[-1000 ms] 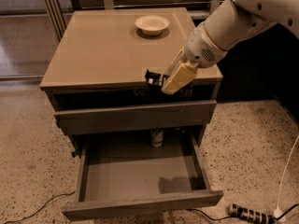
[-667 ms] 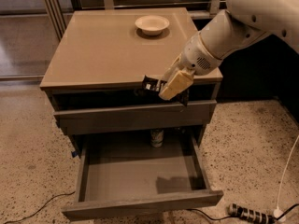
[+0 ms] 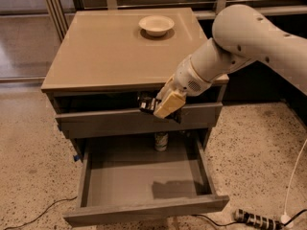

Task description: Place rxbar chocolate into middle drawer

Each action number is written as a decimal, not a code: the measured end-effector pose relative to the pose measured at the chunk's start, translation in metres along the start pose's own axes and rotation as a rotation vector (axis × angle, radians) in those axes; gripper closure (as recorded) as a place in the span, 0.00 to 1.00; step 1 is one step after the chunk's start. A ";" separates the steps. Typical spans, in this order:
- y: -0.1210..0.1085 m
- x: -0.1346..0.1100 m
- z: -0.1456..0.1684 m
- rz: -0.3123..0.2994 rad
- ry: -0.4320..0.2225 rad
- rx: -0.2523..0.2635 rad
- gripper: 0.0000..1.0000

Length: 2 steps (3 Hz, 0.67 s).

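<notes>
Over the far half of the open middle drawer (image 3: 139, 178), my hand (image 3: 162, 106) hangs level with the grey drawer front (image 3: 105, 122) above it, just in front of the near edge of the table (image 3: 110, 56). My fingers are pinching the rxbar chocolate (image 3: 146, 103); its dark wrapper sticks out to the left of the pale finger (image 3: 169, 103) facing the camera. The bar is in the air, not touching the drawer floor, and sits against the shadowed gap under the tabletop. My arm (image 3: 230, 47) reaches in from the right, sloping down toward the left.

The middle drawer is pulled well out toward the near side, and its flat grey floor carries my hand's shadow right of centre. At its far end, below my hand, a small upright container (image 3: 161, 141) stands; I cannot tell what it is.

A cream-white bowl (image 3: 156, 25) rests at the far side of the tabletop, well apart from my hand. On the speckled floor at the near right lies a power strip (image 3: 256, 219) with a white cable (image 3: 295, 176) running up from it.
</notes>
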<state>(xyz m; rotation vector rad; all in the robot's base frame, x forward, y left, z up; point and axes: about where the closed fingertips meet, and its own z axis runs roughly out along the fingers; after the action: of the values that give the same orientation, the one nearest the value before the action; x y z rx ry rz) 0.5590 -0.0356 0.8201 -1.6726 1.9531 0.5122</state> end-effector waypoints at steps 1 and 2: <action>0.006 0.011 0.031 -0.028 0.015 -0.004 1.00; 0.013 0.031 0.069 -0.051 0.057 -0.029 1.00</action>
<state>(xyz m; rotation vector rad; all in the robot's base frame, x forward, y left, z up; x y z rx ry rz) 0.5521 -0.0172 0.7464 -1.7677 1.9464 0.4811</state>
